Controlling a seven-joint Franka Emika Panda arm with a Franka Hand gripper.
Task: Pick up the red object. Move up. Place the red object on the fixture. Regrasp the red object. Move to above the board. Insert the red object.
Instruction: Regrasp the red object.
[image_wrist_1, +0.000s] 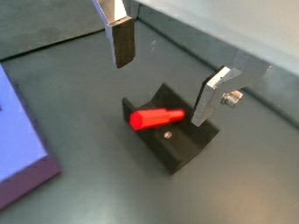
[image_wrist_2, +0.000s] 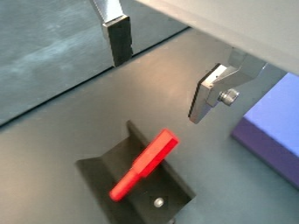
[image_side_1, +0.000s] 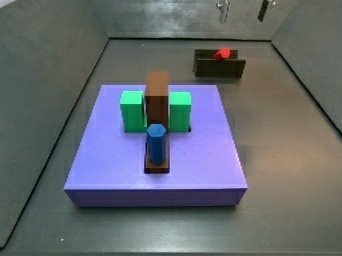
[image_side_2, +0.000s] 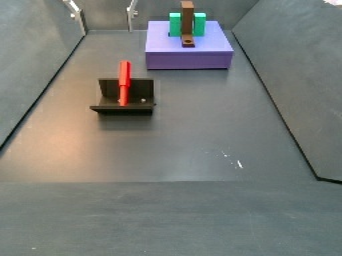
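Observation:
The red object (image_wrist_1: 152, 117) is a small red peg lying across the recessed middle of the dark fixture (image_wrist_1: 177, 150). It also shows in a wrist view (image_wrist_2: 145, 164) and in both side views (image_side_1: 225, 53) (image_side_2: 124, 82). My gripper (image_wrist_1: 162, 93) is open and empty, well above the fixture (image_wrist_2: 100, 166), with its fingers apart on either side of it and touching nothing. In both side views the gripper (image_side_1: 242, 14) (image_side_2: 103, 12) is high at the picture's edge. The purple-blue board (image_side_1: 201, 160) lies apart from the fixture (image_side_1: 221, 68).
On the board stand green blocks (image_side_1: 131, 110), a tall brown block (image_side_1: 158, 95) and a blue hexagonal peg (image_side_1: 156, 140). The board's corner shows in both wrist views (image_wrist_1: 17, 140) (image_wrist_2: 274, 131). Grey walls enclose the dark floor (image_side_2: 201, 150).

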